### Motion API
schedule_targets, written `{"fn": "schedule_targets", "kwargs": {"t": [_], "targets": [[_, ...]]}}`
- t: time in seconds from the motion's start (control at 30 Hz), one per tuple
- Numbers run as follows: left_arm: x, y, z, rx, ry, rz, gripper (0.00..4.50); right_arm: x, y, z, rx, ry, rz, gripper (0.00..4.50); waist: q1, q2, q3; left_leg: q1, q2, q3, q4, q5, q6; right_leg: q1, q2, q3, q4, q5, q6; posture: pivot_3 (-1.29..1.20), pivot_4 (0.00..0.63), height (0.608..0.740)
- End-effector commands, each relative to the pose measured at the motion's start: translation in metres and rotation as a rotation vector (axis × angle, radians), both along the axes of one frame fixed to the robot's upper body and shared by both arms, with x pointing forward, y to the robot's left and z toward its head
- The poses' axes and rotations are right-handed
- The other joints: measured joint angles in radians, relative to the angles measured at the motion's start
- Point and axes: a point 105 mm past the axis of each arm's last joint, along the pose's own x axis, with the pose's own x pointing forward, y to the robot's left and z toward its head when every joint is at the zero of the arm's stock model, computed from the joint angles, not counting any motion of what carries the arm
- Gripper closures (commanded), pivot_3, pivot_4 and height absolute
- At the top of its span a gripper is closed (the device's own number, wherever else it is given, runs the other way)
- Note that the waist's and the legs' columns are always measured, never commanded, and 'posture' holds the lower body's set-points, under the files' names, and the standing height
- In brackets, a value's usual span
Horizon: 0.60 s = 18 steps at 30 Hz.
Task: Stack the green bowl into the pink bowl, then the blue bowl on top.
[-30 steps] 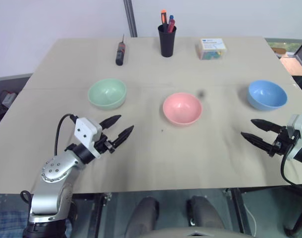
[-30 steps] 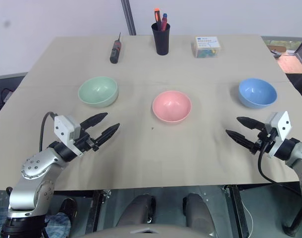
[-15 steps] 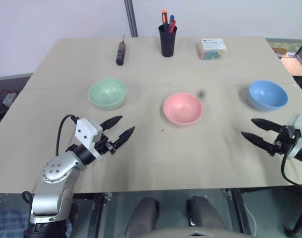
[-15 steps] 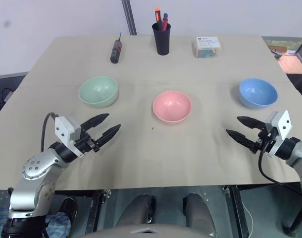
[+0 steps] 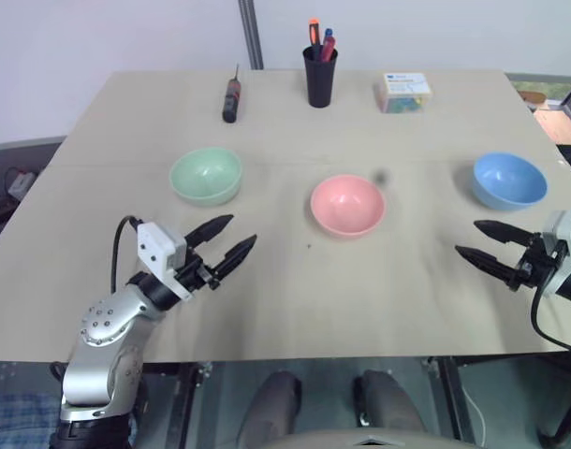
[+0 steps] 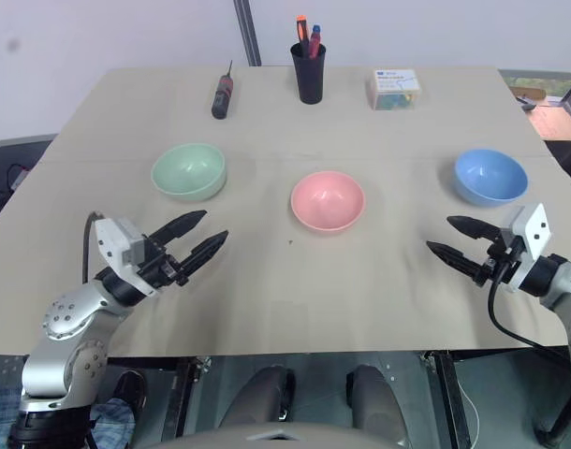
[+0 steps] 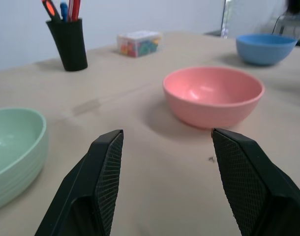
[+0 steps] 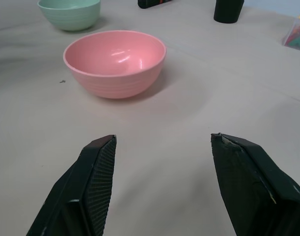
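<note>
So: green bowl (image 5: 206, 175), pink bowl (image 5: 347, 204), blue bowl (image 5: 509, 180) apart, unstacked; L claw (image 5: 227, 241) & R claw (image 5: 482, 241) wide, empty.

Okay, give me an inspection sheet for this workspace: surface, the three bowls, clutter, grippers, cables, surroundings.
Surface: beige table, faint seam across the middle.
Job's things: green bowl, pink bowl, blue bowl, all upright, apart, unstacked.
Clutter: screwdriver, black pen cup, small box along the far edge.
Grippers: left gripper open, holding nothing; right gripper open, holding nothing.
Cables: black cable looping at the left wrist; another at the right wrist.
Surroundings: white wall, grey pole behind.
</note>
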Motion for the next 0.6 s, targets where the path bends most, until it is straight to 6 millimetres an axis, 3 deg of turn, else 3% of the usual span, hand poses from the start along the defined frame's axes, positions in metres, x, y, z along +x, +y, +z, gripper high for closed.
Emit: {"fn": "schedule_targets", "kwargs": {"t": [0.03, 0.1, 0.2, 0.37, 0.6], "targets": [[-0.005, 0.009, 0.015, -0.036, -0.054, 0.007, 1.49, 0.011, 0.017, 0.021, -0.094, -0.065, 0.039, 1.28, 0.000, 0.000, 0.000, 0.000, 0.000, 0.000, 0.000, 0.000, 0.000, 0.000, 0.000, 0.000, 0.000, 0.000, 0.000, 0.00, 0.150, 0.740], [-0.006, 0.011, 0.015, -0.043, -0.051, 0.004, 1.49, 0.017, 0.026, 0.028, -0.145, -0.098, 0.063, 1.28, 0.001, 0.000, 0.000, 0.000, 0.000, 0.000, 0.000, 0.000, 0.000, 0.000, 0.000, 0.000, 0.000, 0.000, 0.000, 0.00, 0.150, 0.740], [-0.008, 0.016, 0.024, -0.071, -0.103, 0.015, 1.49, 0.028, 0.058, 0.040, -0.228, -0.176, 0.170, 1.28, -0.002, 0.000, 0.001, 0.000, 0.000, 0.000, 0.000, 0.000, 0.000, -0.001, 0.001, 0.000, 0.000, 0.000, 0.000, 0.00, 0.150, 0.740], [-0.010, 0.021, 0.028, -0.094, -0.110, 0.018, 1.49, 0.029, 0.110, 0.051, -0.270, -0.237, 0.370, 1.28, 0.003, 0.000, 0.001, -0.003, 0.000, -0.004, -0.001, 0.000, 0.000, -0.001, -0.001, -0.004, -0.003, 0.000, 0.000, 0.00, 0.150, 0.740], [-0.015, 0.023, 0.025, -0.093, -0.100, 0.037, 1.49, 0.028, 0.150, 0.041, -0.350, -0.233, 0.530, 1.28, 0.004, 0.000, 0.001, -0.005, -0.001, -0.007, -0.007, 0.002, -0.005, -0.001, -0.005, -0.007, -0.013, 0.000, 0.000, 0.00, 0.150, 0.740]]}}
